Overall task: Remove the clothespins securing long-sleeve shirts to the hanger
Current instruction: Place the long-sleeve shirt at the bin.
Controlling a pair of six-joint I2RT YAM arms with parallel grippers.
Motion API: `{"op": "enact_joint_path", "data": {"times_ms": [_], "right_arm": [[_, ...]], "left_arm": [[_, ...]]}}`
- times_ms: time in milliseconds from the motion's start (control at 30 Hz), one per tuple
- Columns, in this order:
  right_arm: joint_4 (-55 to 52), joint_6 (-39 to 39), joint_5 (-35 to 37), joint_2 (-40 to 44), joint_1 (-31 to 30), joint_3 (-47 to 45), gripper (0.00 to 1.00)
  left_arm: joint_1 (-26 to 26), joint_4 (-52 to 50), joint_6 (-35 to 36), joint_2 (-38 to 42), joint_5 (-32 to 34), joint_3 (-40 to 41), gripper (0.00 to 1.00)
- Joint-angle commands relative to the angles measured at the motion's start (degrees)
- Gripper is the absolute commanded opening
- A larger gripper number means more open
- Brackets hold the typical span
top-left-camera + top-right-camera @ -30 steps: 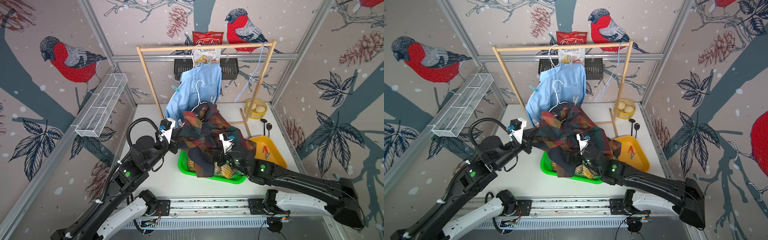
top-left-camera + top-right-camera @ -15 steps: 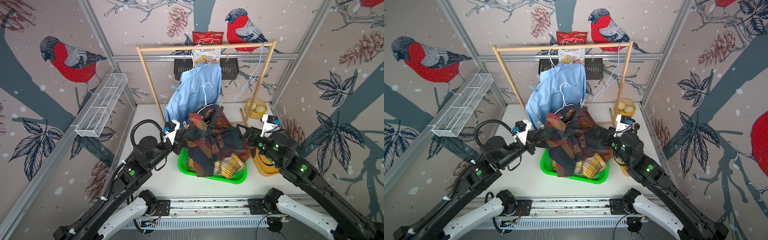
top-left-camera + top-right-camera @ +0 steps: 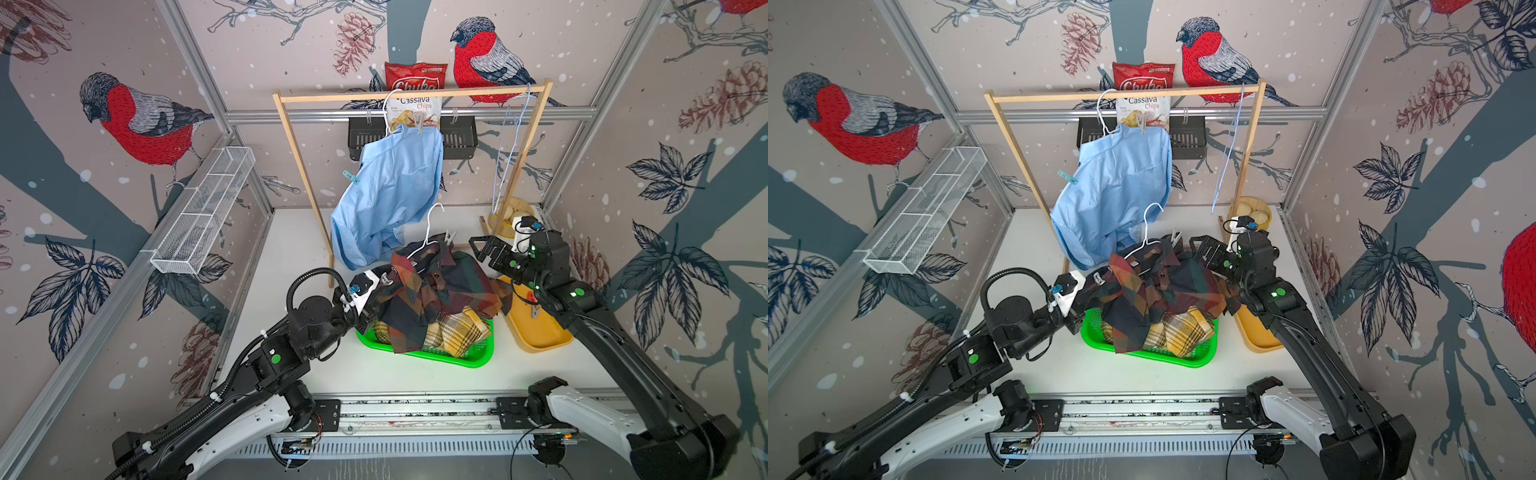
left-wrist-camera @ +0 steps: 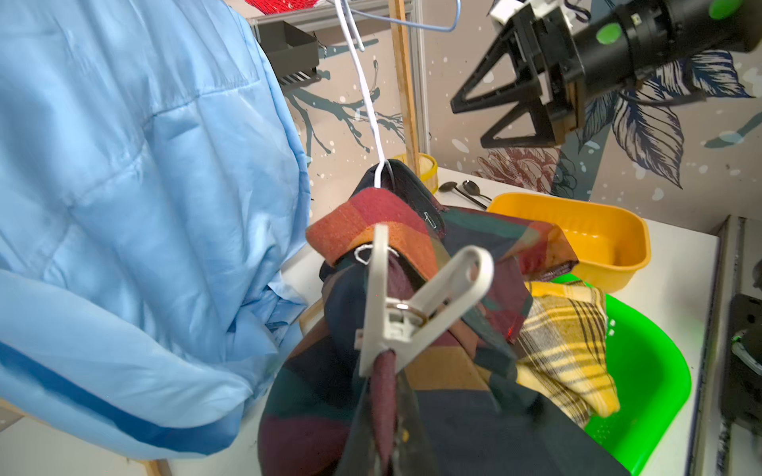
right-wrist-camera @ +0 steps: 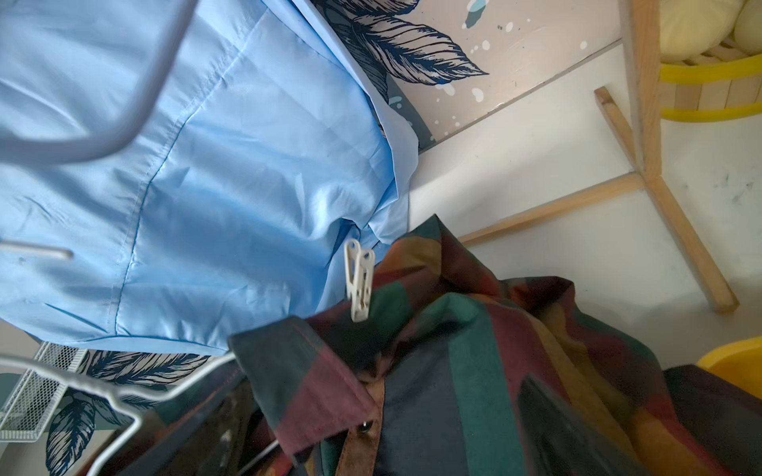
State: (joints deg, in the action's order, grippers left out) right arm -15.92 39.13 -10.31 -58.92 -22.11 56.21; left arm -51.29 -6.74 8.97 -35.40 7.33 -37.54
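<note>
The dark plaid shirt (image 3: 436, 291) droops from a white hanger (image 3: 428, 232) over the basket. My left gripper (image 3: 384, 278) is shut on a fold of its shoulder, seen pinched in the left wrist view (image 4: 384, 412) just below a whitish clothespin (image 4: 412, 305). Another whitish clothespin (image 3: 449, 237) (image 5: 359, 284) stands on the other shoulder. My right gripper (image 3: 476, 248) (image 3: 1196, 248) hovers open close beside it, holding nothing. The light blue shirt (image 3: 395, 195) hangs on the rack with a teal clothespin (image 3: 350, 177) and a pale one (image 3: 420, 123). The yellow plaid shirt (image 3: 453, 336) lies in the basket.
A green basket (image 3: 478, 357) sits at the centre front, with a yellow tray (image 3: 540, 336) holding a red clothespin (image 3: 532, 296) to its right. The wooden rack (image 3: 411, 93) stands behind, with an empty blue hanger (image 3: 509, 158). A bamboo steamer (image 3: 511, 208) is at the back right.
My right arm has swung from in front of the basket to the right side above the yellow tray, still open. The plaid shirt and its hanger now sit lower, uncovering the yellow shirt.
</note>
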Motion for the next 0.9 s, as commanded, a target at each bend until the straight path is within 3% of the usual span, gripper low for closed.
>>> {"op": "enact_joint_path", "data": {"times_ms": [0, 233, 467, 633, 867], "right_arm": [[2.23, 0.67, -4.30, -1.72, 0.31, 0.58, 0.98], [1.93, 2.59, -5.94, -4.37, 0.26, -0.90, 0.92], [3.15, 4.73, -5.89, -6.06, -0.01, -3.07, 0.88], [-0.06, 4.51, -4.95, -7.15, -0.13, -3.65, 0.83], [3.75, 7.21, -6.43, -8.02, 2.02, -5.87, 0.81]], "left_arm": [[-1.12, 2.84, 2.21, 1.28, 0.56, 1.21, 0.00], [-8.36, 2.55, 4.76, 1.19, 4.16, 2.01, 0.00], [-16.47, 2.00, 6.38, -3.71, 11.07, 1.04, 0.00], [-17.24, 3.74, 6.66, -4.13, 11.19, 2.37, 0.00], [-20.51, 3.16, 7.19, -4.32, 13.37, 3.82, 0.00]]}}
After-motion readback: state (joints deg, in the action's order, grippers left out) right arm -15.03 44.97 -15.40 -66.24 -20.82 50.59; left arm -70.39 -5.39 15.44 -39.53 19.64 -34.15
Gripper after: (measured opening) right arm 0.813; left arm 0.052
